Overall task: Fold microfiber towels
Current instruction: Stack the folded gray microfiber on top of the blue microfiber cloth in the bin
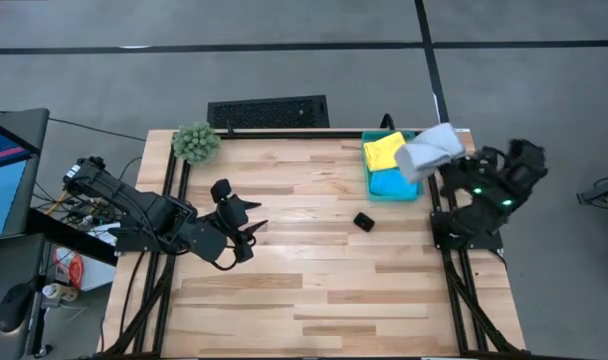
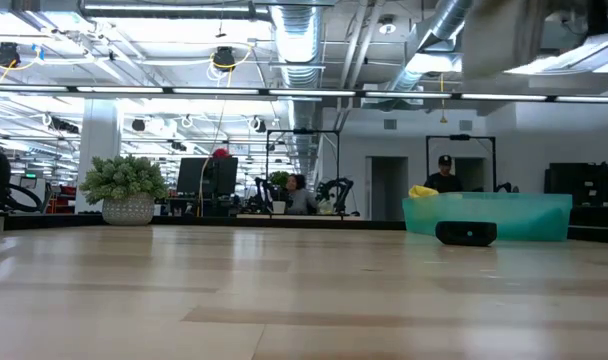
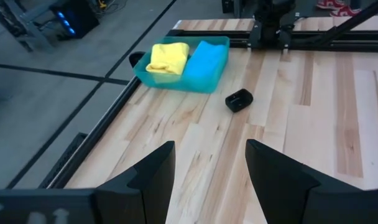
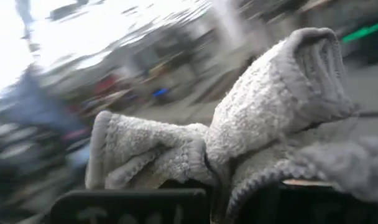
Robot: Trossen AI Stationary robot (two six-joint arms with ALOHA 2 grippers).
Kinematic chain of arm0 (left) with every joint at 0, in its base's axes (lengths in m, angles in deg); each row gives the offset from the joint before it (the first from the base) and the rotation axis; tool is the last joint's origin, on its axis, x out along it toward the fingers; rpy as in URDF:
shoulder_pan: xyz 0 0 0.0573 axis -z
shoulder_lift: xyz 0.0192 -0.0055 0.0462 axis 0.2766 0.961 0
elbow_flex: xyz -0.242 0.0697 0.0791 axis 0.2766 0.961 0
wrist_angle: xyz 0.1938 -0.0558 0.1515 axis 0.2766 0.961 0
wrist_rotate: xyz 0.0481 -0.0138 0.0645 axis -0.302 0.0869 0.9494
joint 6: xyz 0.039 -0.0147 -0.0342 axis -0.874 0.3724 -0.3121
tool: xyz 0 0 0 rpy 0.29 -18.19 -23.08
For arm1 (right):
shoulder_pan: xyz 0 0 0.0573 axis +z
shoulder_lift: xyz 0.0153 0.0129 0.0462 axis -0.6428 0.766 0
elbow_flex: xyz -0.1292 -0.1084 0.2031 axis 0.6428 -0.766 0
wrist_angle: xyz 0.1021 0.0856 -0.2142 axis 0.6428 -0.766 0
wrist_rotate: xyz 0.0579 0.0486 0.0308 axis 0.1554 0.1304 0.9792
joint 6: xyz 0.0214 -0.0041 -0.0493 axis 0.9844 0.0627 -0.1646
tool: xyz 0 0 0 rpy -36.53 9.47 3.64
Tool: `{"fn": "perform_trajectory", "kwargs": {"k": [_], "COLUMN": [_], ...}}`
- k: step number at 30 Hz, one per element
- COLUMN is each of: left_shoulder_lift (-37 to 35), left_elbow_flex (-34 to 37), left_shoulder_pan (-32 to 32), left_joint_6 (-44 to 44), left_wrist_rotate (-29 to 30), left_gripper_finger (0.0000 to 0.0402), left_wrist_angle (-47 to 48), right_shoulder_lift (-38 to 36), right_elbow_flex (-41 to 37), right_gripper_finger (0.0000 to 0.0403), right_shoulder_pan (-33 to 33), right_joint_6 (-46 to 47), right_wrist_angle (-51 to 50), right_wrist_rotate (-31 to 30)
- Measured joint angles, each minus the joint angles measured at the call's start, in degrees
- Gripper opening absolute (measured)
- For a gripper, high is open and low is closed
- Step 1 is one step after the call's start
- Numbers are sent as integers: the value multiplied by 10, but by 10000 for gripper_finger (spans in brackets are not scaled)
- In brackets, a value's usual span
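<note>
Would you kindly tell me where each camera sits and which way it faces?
High: overhead, looking down; both arms, teal bin.
Low: table height, looking across toward the room; black block, bin; no arm clearly.
Left wrist: past open left gripper toward bin, block.
Right wrist: right gripper shut on grey towel.
High and left wrist share yellow towel.

Three microfiber towels show: one yellow towel (image 1: 383, 150) and one bright blue towel (image 1: 392, 183) lying side by side inside the single teal bin (image 1: 367, 172), and one pale grey towel (image 1: 430, 150) just beside that bin. One small black block (image 1: 363, 221) sits near the bin, one fuzzy green plant (image 1: 196, 142) stands well apart from it, on one wooden desk (image 1: 314, 290).
</note>
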Motion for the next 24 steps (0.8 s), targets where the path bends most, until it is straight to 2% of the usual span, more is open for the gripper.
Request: {"fn": "perform_trajectory", "kwargs": {"k": [6, 10, 13, 15, 19, 24], "left_shoulder_lift": [0, 0, 0, 0, 0, 0], "left_elbow_flex": [0, 0, 0, 0, 0, 0], "left_shoulder_pan": [0, 0, 0, 0, 0, 0], "left_joint_6": [1, 11, 15, 16, 25, 29], "left_wrist_rotate": [-5, -8, -34, -50, -61, -61], "left_gripper_finger": [190, 190, 190, 190, 190, 190], "left_wrist_angle": [1, 1, 0, 0, -1, -10], "right_shoulder_lift": [16, 32, 55, 85, 175, 329], "right_elbow_flex": [71, 70, 72, 104, 202, 347], "right_gripper_finger": [24, 24, 24, 24, 24, 26], "right_shoulder_pan": [250, 354, 373, 386, 401, 370], "right_joint_6": [9, 76, 171, 190, 158, 103], "right_wrist_angle": [-18, -29, -30, -29, -46, -122], "right_wrist_rotate": [0, 0, -3, -2, 0, 0]}}
